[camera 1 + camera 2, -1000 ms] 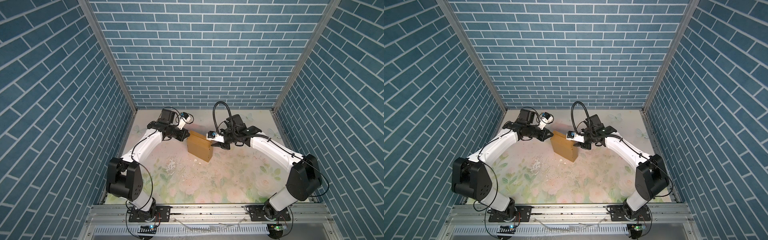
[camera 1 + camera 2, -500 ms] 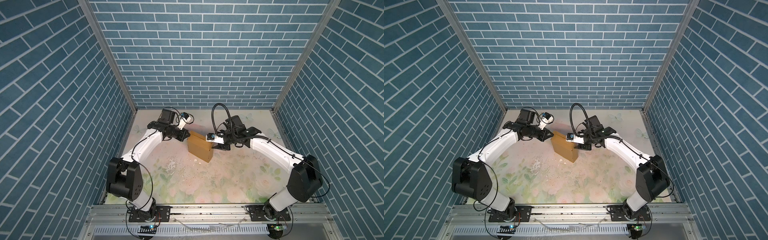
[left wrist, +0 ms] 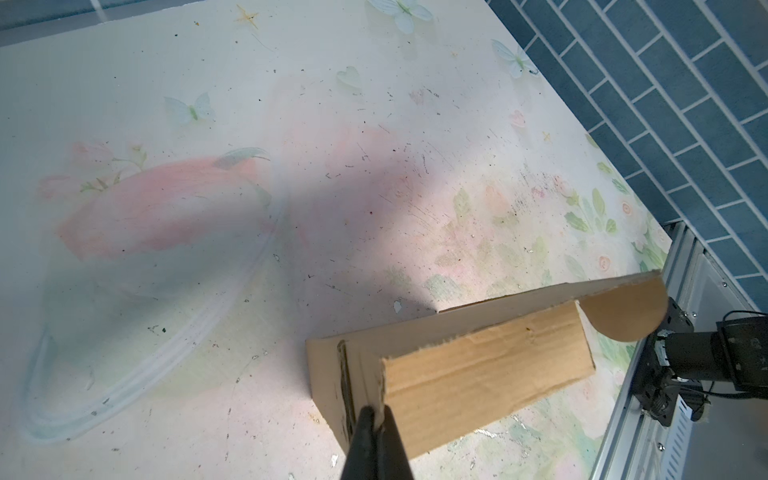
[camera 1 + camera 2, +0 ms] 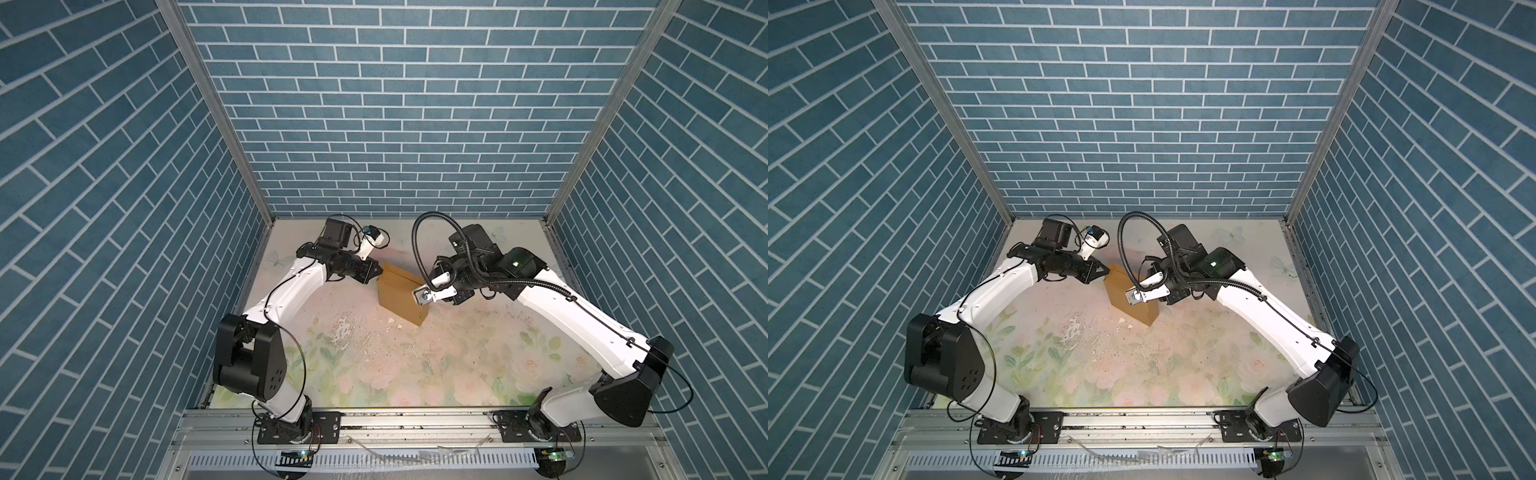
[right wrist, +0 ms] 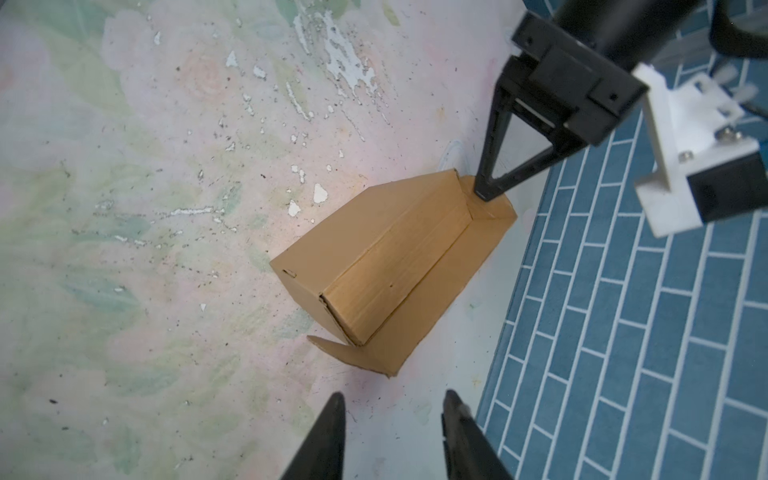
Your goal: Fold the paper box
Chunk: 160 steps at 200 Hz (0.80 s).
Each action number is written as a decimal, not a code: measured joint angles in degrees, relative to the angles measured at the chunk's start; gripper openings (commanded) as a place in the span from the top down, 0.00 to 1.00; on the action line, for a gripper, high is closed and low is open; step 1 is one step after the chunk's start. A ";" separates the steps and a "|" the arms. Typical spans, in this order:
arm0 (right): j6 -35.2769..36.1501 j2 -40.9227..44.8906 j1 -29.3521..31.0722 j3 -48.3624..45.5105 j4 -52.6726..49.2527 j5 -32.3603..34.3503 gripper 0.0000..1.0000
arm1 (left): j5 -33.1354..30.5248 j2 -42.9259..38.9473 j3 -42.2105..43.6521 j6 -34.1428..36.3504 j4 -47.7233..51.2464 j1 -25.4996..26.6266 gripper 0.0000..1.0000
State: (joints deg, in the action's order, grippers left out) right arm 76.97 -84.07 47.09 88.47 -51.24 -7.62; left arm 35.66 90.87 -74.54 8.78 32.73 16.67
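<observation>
Paper box (image 4: 397, 291), plain brown, stands half folded on the floral surface (image 4: 374, 365); left fingers (image 3: 363, 440) pinch its edge, right fingers (image 5: 324, 440) spread apart, holding nothing.

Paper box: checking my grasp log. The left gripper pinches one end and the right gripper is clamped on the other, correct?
Not quite. The right gripper is open and off the paper box, as the right wrist view shows. The left gripper does pinch one end.

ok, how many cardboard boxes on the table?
1: the paper box, toward the back of the table, one end pinched by the left tool. None seems hidden.
</observation>
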 measured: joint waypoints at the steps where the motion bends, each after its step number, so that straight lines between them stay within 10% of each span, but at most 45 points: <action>1: 0.11 -0.04 0.04 0.00 -0.07 0.13 0.67 | 0.00 0.02 0.00 0.00 -0.02 0.00 0.98; 160: 16.35 -4.33 3.17 -3.45 0.11 11.43 0.83 | 0.70 0.28 0.00 0.48 -0.39 0.76 0.99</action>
State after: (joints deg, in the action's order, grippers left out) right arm 93.32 -88.40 50.26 85.01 -51.13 3.81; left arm 36.36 91.15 -74.54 9.26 32.34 17.43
